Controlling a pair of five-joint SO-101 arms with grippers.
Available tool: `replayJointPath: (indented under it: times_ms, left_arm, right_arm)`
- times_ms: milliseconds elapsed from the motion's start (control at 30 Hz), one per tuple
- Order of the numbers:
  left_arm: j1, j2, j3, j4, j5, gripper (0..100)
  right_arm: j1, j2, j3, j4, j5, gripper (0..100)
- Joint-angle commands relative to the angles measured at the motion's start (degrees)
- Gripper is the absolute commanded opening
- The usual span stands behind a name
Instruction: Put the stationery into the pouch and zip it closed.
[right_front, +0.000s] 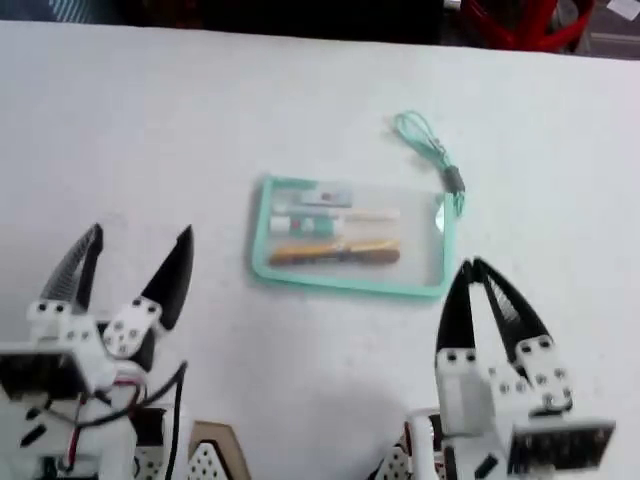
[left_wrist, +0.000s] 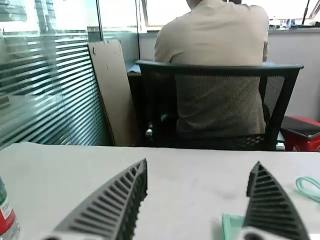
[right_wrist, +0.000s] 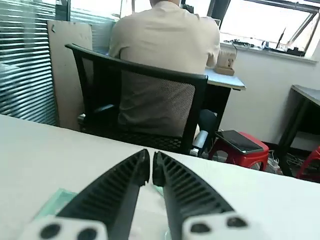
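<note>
High view: pouch (right_front: 425, 255) w/ stationery (right_front: 335, 237) inside, flat btwn left gripper (right_front: 140, 233), spread wide, & right gripper (right_front: 470, 264), tips together, beside its corner.

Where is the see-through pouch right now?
In the high view the pouch lies flat on the white table, just beyond the tips of the right gripper and off to the right of the left gripper.

Pouch (right_front: 420, 255) lying flat on the worktop (right_front: 150, 120), stationery (right_front: 335, 253) inside it.
I see the cord (right_front: 453, 180) trailing off the pouch's far right corner. I have my left hand (right_front: 140, 238) to the left of the pouch and nearer the arm bases, well apart from it; my right hand (right_front: 472, 268) is just beside the pouch's near right corner.
</note>
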Motion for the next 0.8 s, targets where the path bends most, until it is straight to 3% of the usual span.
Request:
replayJointPath:
  times_ms: [0,300,400,500,600,667,767]
  left_arm:
    - [-0.4,0.0,11.6,-8.4,0.3,31]
    - [-0.3,0.0,39.0,-28.5,0.2,31]
    - [-0.3,-0.2,39.0,-25.8,0.6,29]
    - [0.0,-0.1,39.0,-23.7,0.4,19]
    - [0.0,-0.1,39.0,-21.5,0.4,1]
    - [0.0,0.0,39.0,-19.0,0.6,5]
    - [0.0,0.0,39.0,-13.5,0.6,2]
  right_arm:
    - [0.5,0.3,8.8,-7.3,0.0,1.8]
    - [0.8,0.3,44.6,-30.5,0.0,1.8]
    - [1.0,1.1,53.9,-38.3,-0.4,1.8]
    - [1.0,1.2,53.5,-35.2,-0.4,1.8]
    - [0.9,1.3,53.5,-31.4,-0.4,1.8]
    - [0.9,1.2,53.5,-27.9,-0.4,1.8]
    - [0.9,1.5,53.5,-20.7,-0.4,1.8]
